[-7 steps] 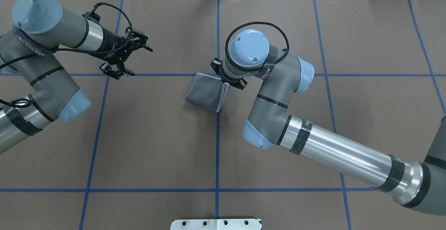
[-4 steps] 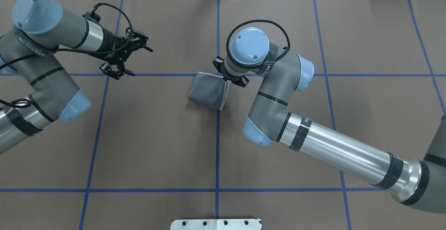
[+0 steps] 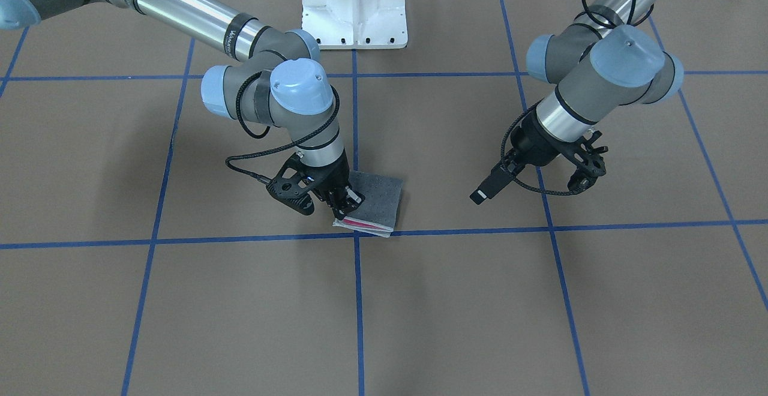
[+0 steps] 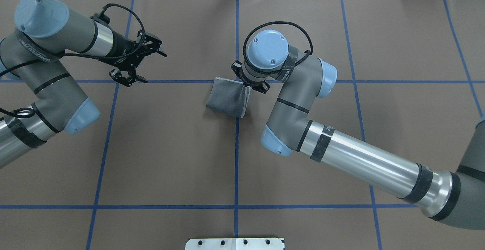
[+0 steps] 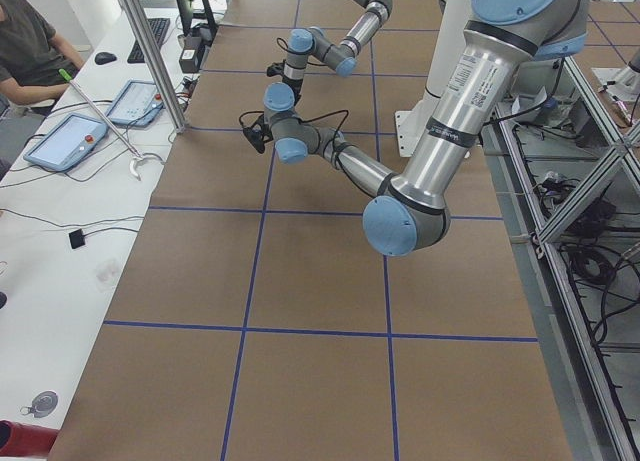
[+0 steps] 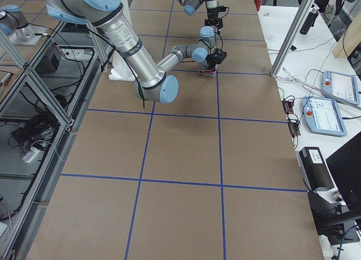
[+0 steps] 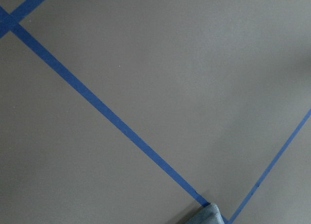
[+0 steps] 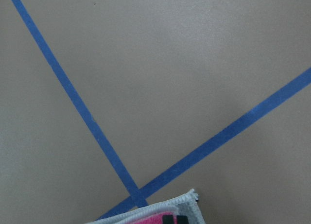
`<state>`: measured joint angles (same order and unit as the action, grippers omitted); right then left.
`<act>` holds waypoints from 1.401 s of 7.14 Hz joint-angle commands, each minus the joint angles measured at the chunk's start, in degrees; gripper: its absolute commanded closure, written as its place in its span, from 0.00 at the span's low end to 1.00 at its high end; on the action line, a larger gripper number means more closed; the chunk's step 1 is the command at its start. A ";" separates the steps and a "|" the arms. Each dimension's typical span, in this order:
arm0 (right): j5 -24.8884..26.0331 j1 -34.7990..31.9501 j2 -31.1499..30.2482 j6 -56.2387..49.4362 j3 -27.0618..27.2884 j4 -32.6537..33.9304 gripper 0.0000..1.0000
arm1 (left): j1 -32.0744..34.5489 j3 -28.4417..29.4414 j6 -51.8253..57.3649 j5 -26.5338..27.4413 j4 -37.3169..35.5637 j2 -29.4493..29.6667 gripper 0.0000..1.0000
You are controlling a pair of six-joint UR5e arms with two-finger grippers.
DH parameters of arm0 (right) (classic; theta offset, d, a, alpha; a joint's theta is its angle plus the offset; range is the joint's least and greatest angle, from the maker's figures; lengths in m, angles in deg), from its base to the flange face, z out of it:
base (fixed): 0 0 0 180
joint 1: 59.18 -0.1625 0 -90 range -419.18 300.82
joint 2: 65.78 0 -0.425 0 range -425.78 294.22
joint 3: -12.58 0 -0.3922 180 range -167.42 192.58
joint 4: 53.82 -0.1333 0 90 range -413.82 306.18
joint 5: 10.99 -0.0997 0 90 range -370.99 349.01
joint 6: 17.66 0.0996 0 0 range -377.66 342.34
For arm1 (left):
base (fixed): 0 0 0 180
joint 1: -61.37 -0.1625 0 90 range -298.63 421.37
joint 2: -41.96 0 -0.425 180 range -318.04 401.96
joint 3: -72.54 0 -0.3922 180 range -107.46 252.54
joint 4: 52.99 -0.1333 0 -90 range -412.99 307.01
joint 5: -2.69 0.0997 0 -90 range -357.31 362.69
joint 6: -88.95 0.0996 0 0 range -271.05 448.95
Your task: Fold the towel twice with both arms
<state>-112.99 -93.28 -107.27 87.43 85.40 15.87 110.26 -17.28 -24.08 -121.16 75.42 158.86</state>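
The towel (image 4: 225, 97) lies near the table's middle as a small folded packet, dark grey face up (image 3: 378, 201). Pink shows between its layers along the front edge. My right gripper (image 4: 247, 88) stands over the packet's right edge, shut on the stacked border at one corner (image 3: 347, 203). The right wrist view shows that corner (image 8: 160, 212), with pink and dark fingertips at the bottom rim. My left gripper (image 4: 151, 66) hangs open and empty well to the left of the towel, above the table. A towel corner (image 7: 209, 215) peeks into the left wrist view.
Blue tape lines (image 4: 236, 159) cross the brown table cover. The white pedestal base (image 3: 354, 6) stands at the robot's side. A side bench holds control tablets (image 5: 65, 141), with a seated person (image 5: 30, 41) behind it.
The right arm has shifted slightly left, and the towel's raised right edge has come down flatter onto the packet. The left arm has not moved.
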 commanded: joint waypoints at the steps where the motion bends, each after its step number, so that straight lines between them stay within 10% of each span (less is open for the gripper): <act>1: 0.31 -0.09 0.36 -0.15 -1.18 -0.08 1.00 | -0.02 0.00 0.00 0.02 0.00 0.00 0.00; 4: 0.48 -0.09 0.27 -0.32 -1.27 -0.08 1.00 | -0.02 0.00 0.00 0.02 0.00 0.00 0.00; 5: 0.40 -0.09 0.27 -0.32 -1.71 -0.08 0.88 | -0.02 0.00 0.00 0.02 0.00 0.00 0.00; 7: 0.48 -0.09 0.27 -0.32 -2.06 -0.08 0.01 | 0.07 -0.35 0.00 0.02 0.00 -0.09 0.00; 10: -0.82 -2.36 0.10 -4.17 -1.98 0.01 0.00 | -0.11 -0.09 -0.09 0.28 -0.26 1.22 0.00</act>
<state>-112.98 -94.32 -107.05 85.08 83.37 15.80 110.24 -17.56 -24.10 -121.02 75.35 159.11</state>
